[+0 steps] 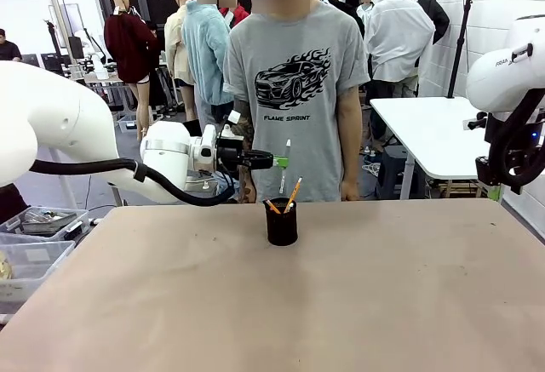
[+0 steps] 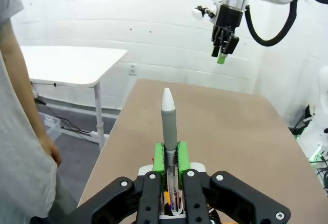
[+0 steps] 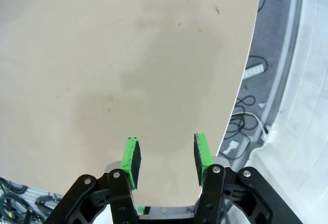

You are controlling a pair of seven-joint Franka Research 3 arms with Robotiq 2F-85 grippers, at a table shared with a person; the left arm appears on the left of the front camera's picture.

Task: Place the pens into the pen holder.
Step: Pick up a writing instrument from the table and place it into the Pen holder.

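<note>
The black pen holder (image 1: 282,225) stands at the middle of the table's far side with two yellow-orange pens (image 1: 292,195) leaning in it. Just above it my left gripper (image 1: 278,161) is shut on a silver-grey pen (image 1: 285,172), held upright over the cup. In the left wrist view the green pads (image 2: 158,157) clamp that pen (image 2: 169,116), its pale tip pointing away, and my left gripper (image 2: 168,155) hides most of the cup below. My right gripper (image 3: 166,158) hangs open over bare table near its edge, nothing between its pads; it also shows far off (image 2: 224,43).
A person in a grey T-shirt (image 1: 294,91) stands at the far edge right behind the holder, arms down. Clear plastic bins (image 1: 34,236) sit off the table's left. A white table (image 1: 426,129) stands beyond at the right. Bare brown tabletop (image 1: 341,304) stretches toward me.
</note>
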